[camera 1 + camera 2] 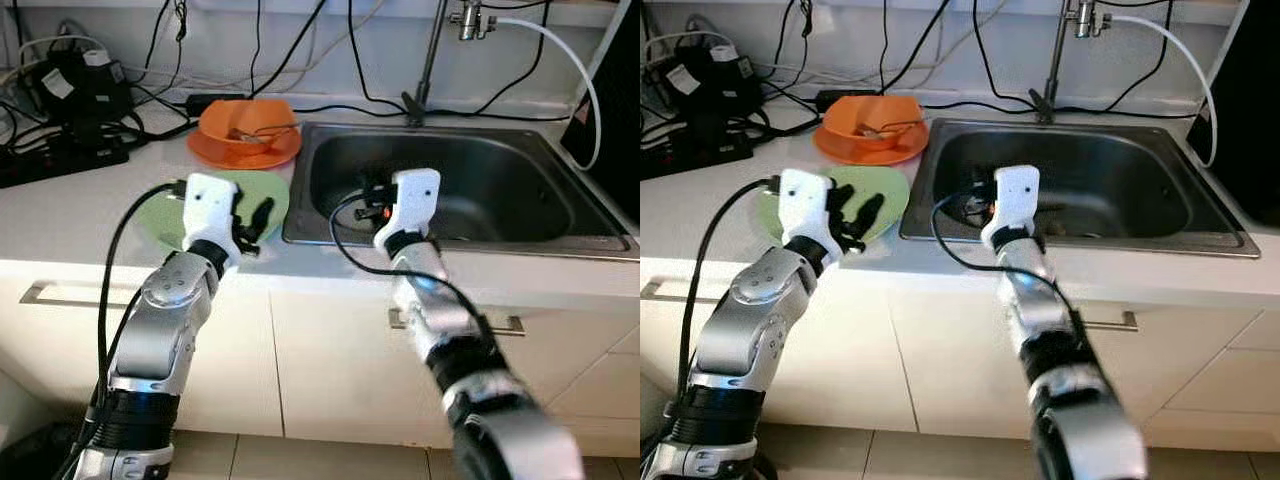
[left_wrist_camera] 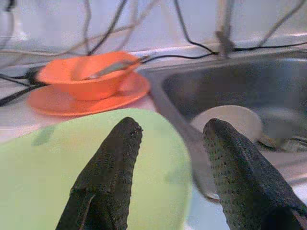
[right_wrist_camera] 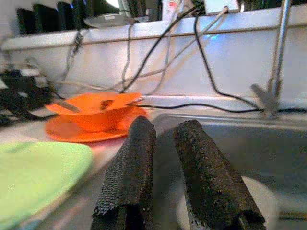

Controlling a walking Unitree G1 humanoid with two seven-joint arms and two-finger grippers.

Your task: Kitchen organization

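White countertop [image 1: 60,225] fills the middle of the frame, cabinet fronts below. Nearest, at left centre, the left gripper [image 1: 252,224] hovers over one green plate [image 1: 165,215], fingers spread and holding nothing. At centre, the right gripper [image 3: 163,167] hangs over the sink's [image 1: 300,225] near rim, fingers almost together, empty. One white dish [image 2: 230,122] lies in the basin. Farther, upper left, one orange bowl [image 1: 245,120] sits on one orange plate [image 1: 215,155].
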